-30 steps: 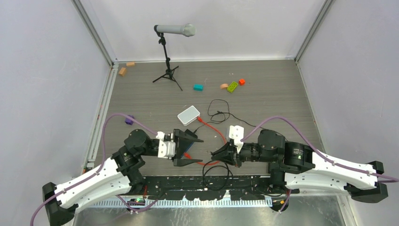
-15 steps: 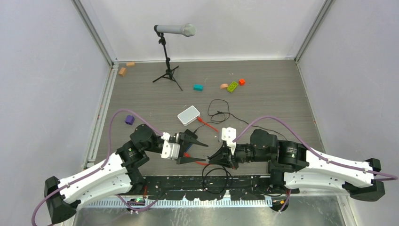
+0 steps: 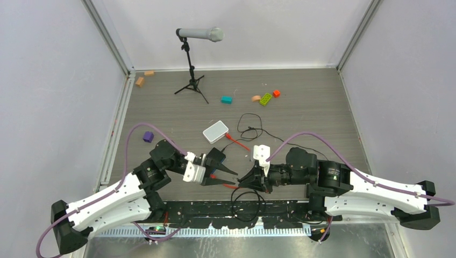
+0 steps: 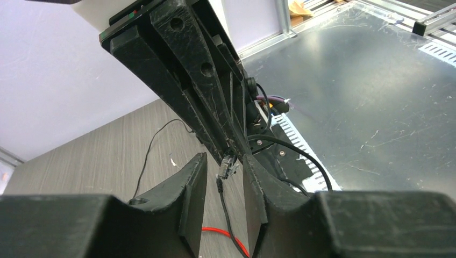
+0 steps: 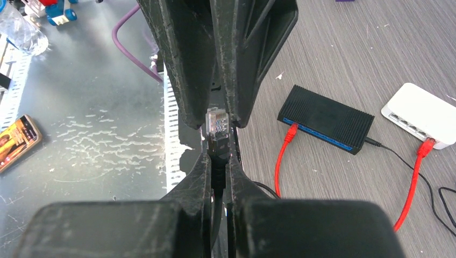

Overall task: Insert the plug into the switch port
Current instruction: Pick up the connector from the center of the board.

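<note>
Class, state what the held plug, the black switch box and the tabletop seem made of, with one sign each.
Plug: likely clear glossy plastic; light passes through its tip. Switch box: matte black, ribbed top; plastic or painted metal, unclear. Tabletop: grey wood-look laminate, probably; even printed grain.

The plug (image 5: 218, 122) sits between the left gripper (image 4: 225, 161) and right gripper (image 5: 219, 156), the switch (image 5: 325, 121) seemingly just behind them and another box (image 5: 425, 113) farther back.

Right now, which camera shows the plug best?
Right wrist: the plug sits mid-frame, close up, its clear tip poking out of the right gripper. Left wrist shows it smaller, side-on, between the fingers of the left gripper. Top external: too small to make out.
</note>
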Robot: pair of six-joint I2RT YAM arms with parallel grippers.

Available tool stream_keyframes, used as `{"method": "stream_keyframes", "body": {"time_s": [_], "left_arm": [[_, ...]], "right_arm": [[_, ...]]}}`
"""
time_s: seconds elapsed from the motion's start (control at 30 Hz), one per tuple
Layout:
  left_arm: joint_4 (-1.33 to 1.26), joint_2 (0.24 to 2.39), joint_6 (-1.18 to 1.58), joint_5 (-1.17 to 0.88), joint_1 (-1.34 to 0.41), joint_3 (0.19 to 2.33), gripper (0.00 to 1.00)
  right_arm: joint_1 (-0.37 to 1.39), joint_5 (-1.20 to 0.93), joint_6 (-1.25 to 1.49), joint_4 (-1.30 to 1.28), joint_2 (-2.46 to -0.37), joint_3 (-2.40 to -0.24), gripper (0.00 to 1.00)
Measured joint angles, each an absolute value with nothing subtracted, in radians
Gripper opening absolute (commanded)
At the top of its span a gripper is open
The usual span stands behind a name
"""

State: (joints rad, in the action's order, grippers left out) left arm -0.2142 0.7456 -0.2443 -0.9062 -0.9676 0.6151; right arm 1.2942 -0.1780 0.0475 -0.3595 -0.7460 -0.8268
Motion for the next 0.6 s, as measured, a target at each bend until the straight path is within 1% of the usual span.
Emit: {"method": "stream_keyframes", "body": {"time_s": [0.23, 0.3, 0.33, 0.37, 0.47, 0.53, 0.6], "left_arm": [[-0.197, 0.773, -0.249, -0.943, -0.968, 0.634, 0.18], [-0.189, 0.778, -0.252, -0.948, -0.968, 0.64, 0.1], [-0.184, 0.779, -0.253, -0.951, -0.968, 0.642, 0.05], [-0.179, 0.78, -0.257, -0.954, -0.968, 0.645, 0.0], [-0.149, 0.784, -0.274, -0.965, -0.968, 0.659, 0.0], [-0.126, 0.788, -0.279, -0.961, -0.968, 0.67, 0.0], [-0.112, 0.79, -0.275, -0.947, -0.968, 0.672, 0.0]], "right_arm": [[1.294, -0.178, 0.056, -0.347, -0.746, -0.827, 0.0], [1.294, -0.178, 0.056, -0.347, -0.746, -0.827, 0.01], [1.294, -0.18, 0.056, -0.347, -0.746, -0.827, 0.03], [1.294, -0.181, 0.056, -0.347, -0.746, -0.827, 0.08], [1.294, -0.182, 0.056, -0.347, -0.746, -0.827, 0.35], [1.295, -0.167, 0.042, -0.347, -0.746, -0.827, 0.42], [1.295, -0.136, 0.031, -0.35, -0.742, -0.827, 0.46]]}}
